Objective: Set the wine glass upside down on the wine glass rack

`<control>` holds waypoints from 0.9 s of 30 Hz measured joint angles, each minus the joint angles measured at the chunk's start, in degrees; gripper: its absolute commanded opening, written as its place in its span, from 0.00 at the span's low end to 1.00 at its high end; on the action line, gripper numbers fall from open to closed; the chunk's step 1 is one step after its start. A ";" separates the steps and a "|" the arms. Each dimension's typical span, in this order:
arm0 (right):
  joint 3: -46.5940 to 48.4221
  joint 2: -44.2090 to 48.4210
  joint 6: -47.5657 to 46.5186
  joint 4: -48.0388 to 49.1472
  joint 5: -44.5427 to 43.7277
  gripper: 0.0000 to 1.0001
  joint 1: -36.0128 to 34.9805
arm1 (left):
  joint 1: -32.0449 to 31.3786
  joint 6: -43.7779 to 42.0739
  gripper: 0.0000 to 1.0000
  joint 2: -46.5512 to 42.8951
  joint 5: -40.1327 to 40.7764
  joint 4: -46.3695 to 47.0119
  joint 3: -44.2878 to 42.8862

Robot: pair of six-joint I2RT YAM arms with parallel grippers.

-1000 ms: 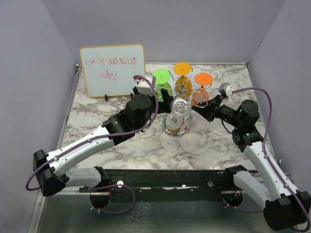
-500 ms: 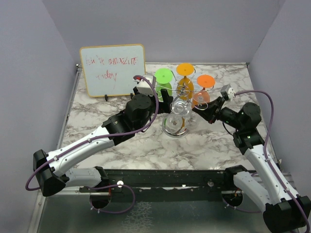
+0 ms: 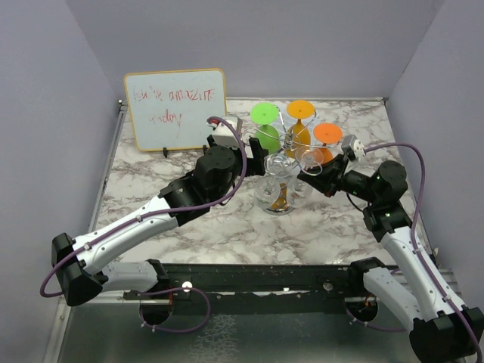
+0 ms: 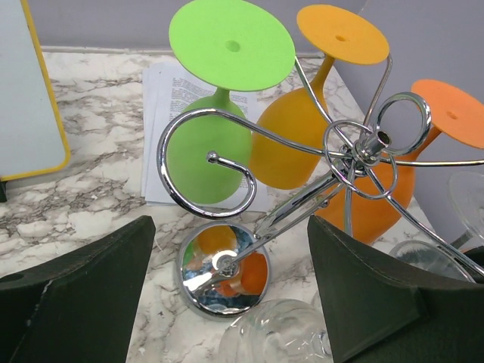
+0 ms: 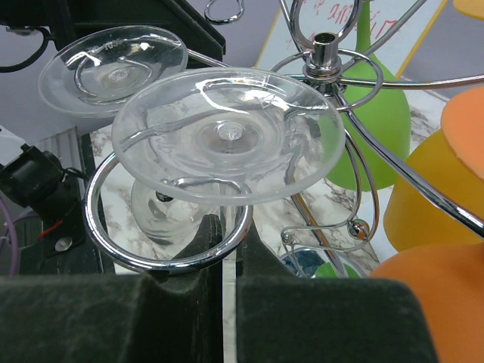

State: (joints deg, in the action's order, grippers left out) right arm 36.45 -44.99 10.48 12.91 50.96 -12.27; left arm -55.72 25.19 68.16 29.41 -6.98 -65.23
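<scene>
The wine glass rack is a chrome wire stand with a mirrored disc base and spiral arms. Green, yellow-orange and orange glasses hang upside down from it. My right gripper is shut on the stem of a clear wine glass. The glass is upside down, foot up, with its stem inside a spiral arm's ring. My left gripper is open and empty, just left of the rack.
A second clear glass sits foot up behind the held one. A whiteboard with red writing stands at the back left. A sheet of paper lies under the coloured glasses. Grey walls enclose the marble table.
The rack's top with the coloured glasses has swung to the right and its base has shifted a little right. My right gripper has stayed shut on the clear glass. The left arm has hardly moved.
</scene>
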 measured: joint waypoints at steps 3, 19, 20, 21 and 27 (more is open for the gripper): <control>0.00 0.02 0.00 0.26 0.87 0.01 0.00 | 0.00 0.02 0.82 0.09 0.00 0.02 -0.02; 0.02 4.74 -1.16 -0.44 2.82 0.01 -0.07 | 0.35 0.02 0.83 0.61 0.00 0.00 -0.68; 0.02 5.53 -1.18 -0.74 2.12 0.01 -0.07 | 0.39 0.02 0.83 0.61 0.00 0.00 -0.68; 0.02 6.32 -1.11 -1.05 1.22 0.01 -0.07 | 0.46 0.02 0.83 0.61 0.00 0.00 -0.68; 0.00 10.03 -1.14 -3.89 -6.16 0.01 -0.07 | 0.55 0.04 0.84 0.61 0.00 0.00 -0.68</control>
State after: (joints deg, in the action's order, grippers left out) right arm 36.45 -34.96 9.34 9.02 44.80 -12.34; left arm -55.18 25.23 68.77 29.41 -6.98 -65.91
